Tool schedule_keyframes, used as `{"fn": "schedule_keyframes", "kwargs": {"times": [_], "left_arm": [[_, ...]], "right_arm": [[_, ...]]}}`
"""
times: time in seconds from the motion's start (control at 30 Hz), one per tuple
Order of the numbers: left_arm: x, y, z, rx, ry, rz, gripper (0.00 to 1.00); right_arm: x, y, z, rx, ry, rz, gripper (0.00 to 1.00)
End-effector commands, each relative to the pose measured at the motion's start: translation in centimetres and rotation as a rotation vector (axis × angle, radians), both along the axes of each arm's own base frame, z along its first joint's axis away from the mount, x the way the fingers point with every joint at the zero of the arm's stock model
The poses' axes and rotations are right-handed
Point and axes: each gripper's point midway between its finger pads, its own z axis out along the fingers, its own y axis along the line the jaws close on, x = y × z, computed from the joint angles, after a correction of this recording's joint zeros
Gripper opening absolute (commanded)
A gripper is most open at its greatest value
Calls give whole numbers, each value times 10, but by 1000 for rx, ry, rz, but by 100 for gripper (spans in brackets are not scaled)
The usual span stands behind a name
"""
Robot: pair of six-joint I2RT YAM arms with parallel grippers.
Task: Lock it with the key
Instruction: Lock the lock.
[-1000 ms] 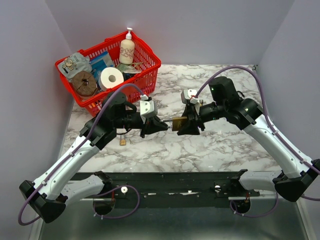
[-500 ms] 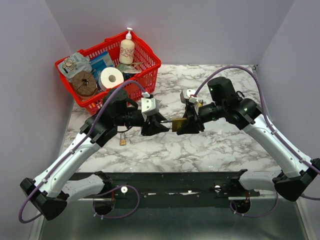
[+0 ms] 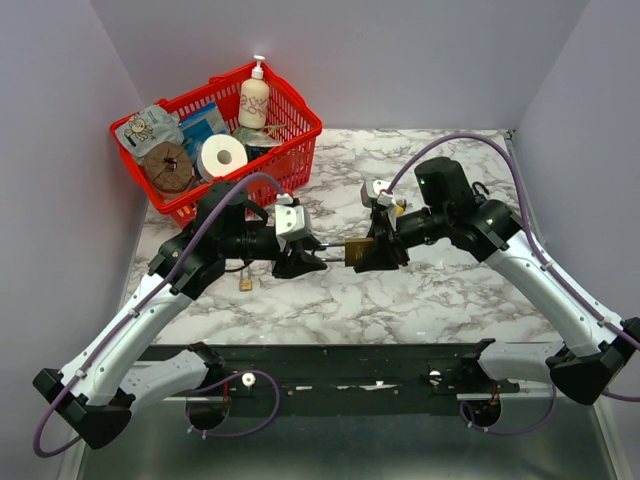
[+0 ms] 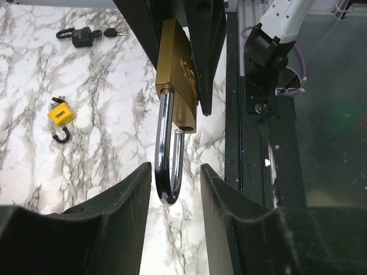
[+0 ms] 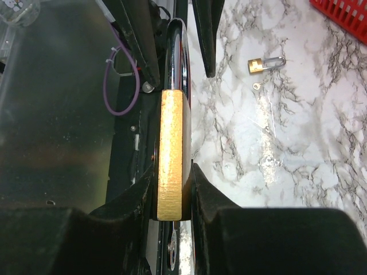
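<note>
— Where is the brass padlock point(image 3: 356, 249) held?
— Off the tabletop point(image 3: 450, 290), to the right of the red basket point(image 3: 295, 150) and nearer the arm bases; its body is clamped in the right gripper point(image 5: 171, 186).
— And the left gripper point(image 4: 175, 172)?
— It is spread apart, 1 finger either side of the shackle point(image 4: 165, 150), which is left untouched.

Brass-gold padlock point(image 4: 179, 63), its shackle point(image 4: 163, 149) polished silver. The left hand point(image 4: 176, 169) and right hand point(image 5: 172, 172) are matte black, on white-and-black arms point(image 3: 560, 290) trailed by purple cables point(image 3: 470, 138). The table point(image 3: 450, 290) is white marble veined in grey. A bright red basket point(image 3: 308, 128) carries a cream pump bottle point(image 3: 254, 100) and a white paper roll point(image 3: 222, 155). One small lock point(image 4: 60, 113) is yellow with dark lettering; another, the dark lock point(image 4: 83, 37), is black.
</note>
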Motion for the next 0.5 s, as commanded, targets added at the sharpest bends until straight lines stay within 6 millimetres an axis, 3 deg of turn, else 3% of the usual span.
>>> {"fn": "schedule_keyframes", "kwargs": {"times": [0.0, 0.17, 0.27, 0.47], "left_arm": [[3, 0, -7, 28, 11, 2, 47], [5, 0, -12, 39, 22, 7, 44], [4, -1, -12, 30, 17, 3, 33], [0, -5, -9, 10, 36, -18, 0]], "right_arm": [[-4, 5, 31, 109, -88, 32, 1], [-5, 4, 33, 118, -102, 39, 1], [-5, 4, 32, 117, -107, 41, 1], [1, 6, 31, 118, -132, 27, 1]]}}
